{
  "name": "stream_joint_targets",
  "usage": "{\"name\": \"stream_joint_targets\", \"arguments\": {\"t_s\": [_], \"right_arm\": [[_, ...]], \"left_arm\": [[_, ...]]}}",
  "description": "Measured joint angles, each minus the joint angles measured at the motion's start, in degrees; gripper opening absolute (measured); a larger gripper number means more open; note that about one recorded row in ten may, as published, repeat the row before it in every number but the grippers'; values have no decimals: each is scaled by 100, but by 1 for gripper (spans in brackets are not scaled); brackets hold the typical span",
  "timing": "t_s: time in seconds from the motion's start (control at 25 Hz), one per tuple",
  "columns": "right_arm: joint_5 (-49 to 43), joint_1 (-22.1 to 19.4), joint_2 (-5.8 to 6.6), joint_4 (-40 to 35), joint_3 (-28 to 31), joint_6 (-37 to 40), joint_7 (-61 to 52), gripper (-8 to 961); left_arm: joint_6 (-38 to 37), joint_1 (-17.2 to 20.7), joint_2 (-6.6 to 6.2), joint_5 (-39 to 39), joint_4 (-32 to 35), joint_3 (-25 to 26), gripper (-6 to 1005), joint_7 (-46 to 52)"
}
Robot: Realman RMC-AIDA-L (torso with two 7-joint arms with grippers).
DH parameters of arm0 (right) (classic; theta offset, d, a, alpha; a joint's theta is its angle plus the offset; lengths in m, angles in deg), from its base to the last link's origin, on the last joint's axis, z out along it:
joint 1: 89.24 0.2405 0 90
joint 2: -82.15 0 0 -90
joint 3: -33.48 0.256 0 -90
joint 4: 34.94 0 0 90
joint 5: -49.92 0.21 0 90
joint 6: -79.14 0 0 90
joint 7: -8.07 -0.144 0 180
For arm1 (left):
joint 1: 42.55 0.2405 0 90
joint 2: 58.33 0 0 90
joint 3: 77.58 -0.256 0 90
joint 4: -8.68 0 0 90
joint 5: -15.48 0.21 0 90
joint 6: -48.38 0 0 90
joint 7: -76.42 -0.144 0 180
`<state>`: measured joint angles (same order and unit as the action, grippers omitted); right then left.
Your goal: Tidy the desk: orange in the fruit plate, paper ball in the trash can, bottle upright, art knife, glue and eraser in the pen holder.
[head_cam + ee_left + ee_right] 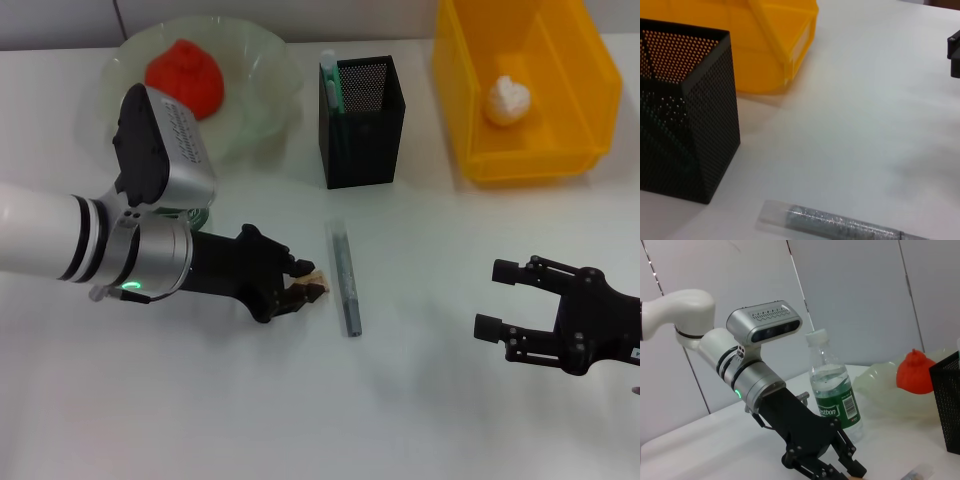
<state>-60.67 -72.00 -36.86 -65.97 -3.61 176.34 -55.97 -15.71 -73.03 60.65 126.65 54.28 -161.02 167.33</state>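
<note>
Left gripper low over the plain white desk, fingers clamped on the small beige eraser. Just beyond its fingertips lies a grey glittery tube. Farther ahead stands the black square mesh pen holder; behind the wrist, the clear green-labelled bottle stands upright. Right gripper hovers well off, fingers apart. Red-orange orange sits in the pale-green scalloped fruit plate; crumpled white paper ball in the yellow trash can.

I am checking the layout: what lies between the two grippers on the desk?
In the head view, a grey stick lies between the left gripper and the right gripper.
</note>
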Motion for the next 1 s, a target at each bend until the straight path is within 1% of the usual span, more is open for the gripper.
{"name": "stream_joint_targets", "arguments": {"t_s": [0.08, 0.2, 0.24, 0.32, 0.48, 0.68, 0.76, 0.88, 1.0], "right_arm": [[0, -2, 0, 0, 0, 0, -1, 806], [3, -5, 0, 0, 0, 0, -1, 806], [6, -5, 0, 0, 0, 0, -1, 806], [14, -9, 0, 0, 4, 0, -1, 806], [26, -9, -4, 58, 41, -6, 13, 806], [29, 6, -7, 137, 49, -65, 28, 805], [30, 11, -13, 175, 50, -67, 31, 805], [30, 16, -15, 223, 50, -63, 38, 805], [30, 18, -17, 271, 37, -66, 71, 805]], "left_arm": [[-17, 17, -4, 0, 13, 8, 266, -13], [-53, 58, -3, -66, 107, 22, 266, -15], [-61, 96, -4, -196, 192, 22, 267, -24], [-61, 161, -7, -522, 367, 21, 267, -73], [255, 212, -6, -1576, 598, 59, 265, -359], [786, -13, 4, -2973, 609, 53, 273, -842], [1246, -164, 11, -3487, 531, -6, 294, -910], [1748, -405, 16, -3799, 330, -100, 326, -901], [2023, -570, 18, -4081, 93, -134, 358, -897]]}}
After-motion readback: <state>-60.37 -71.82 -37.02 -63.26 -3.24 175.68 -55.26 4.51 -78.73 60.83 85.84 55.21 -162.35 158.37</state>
